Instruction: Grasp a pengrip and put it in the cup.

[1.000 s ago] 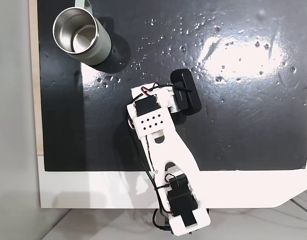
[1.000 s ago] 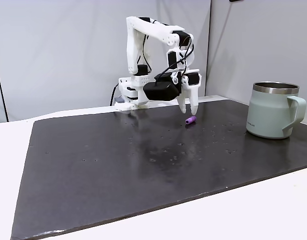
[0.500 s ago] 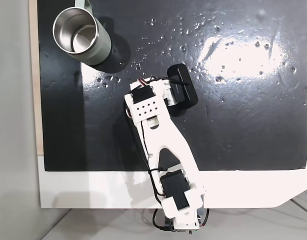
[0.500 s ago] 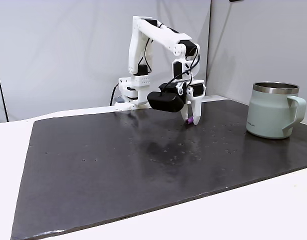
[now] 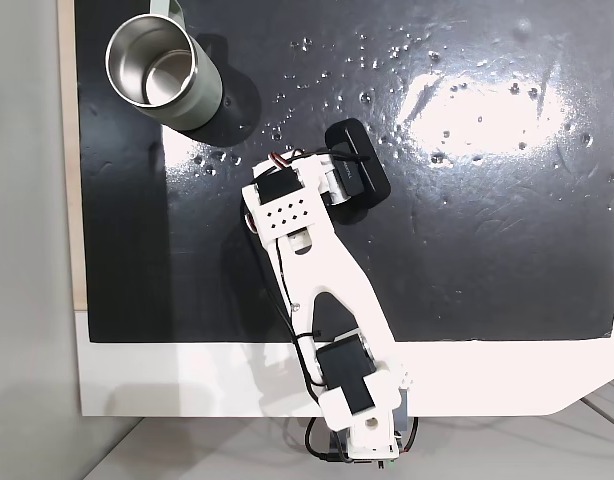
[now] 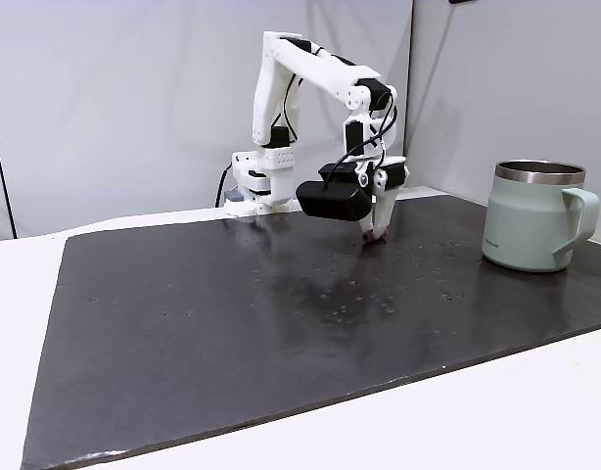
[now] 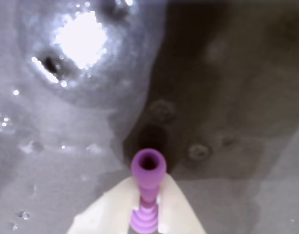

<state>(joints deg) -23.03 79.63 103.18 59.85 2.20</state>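
Claw (image 7: 148,214) down at the black mat (image 6: 232,323), its two pale fingers (image 7: 176,214) pinched tight on the one purple pengrip (image 7: 148,187), hollow end poking forward. One cup (image 6: 533,215) stands well apart, upright and open-mouthed.

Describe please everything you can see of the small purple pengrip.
The pengrip is a tiny purple tube of soft-looking material, with a flared open end showing a dark hole and stepped ribs further back. In the wrist view it sits between the two pale fingers of the claw, which press it from both sides, its open end pointing away. In a fixed view it shows at the claw tips, low at the black mat.
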